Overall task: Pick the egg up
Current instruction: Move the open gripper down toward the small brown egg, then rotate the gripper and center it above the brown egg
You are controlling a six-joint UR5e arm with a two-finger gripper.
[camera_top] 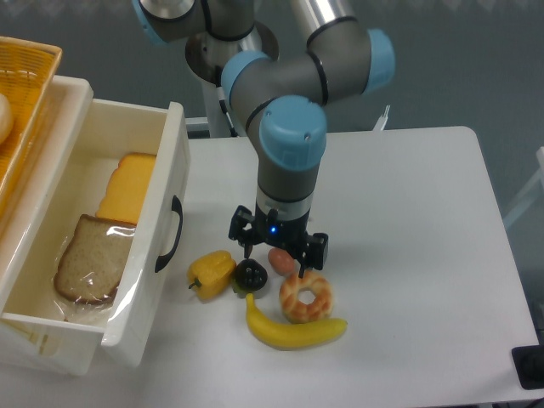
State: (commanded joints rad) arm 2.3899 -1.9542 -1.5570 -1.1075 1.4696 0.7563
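The egg is a small pinkish-brown oval on the white table, between a dark round fruit and a ring-shaped pastry. My gripper hangs straight down over it, open, with its fingers still well above the table. The gripper body leaves the egg almost wholly in view. The fingers do not touch the egg. The flat red item is hidden behind the gripper.
A yellow bell pepper and a banana lie close by. An open white drawer at the left holds bread and cheese slices. A yellow basket stands at the far left.
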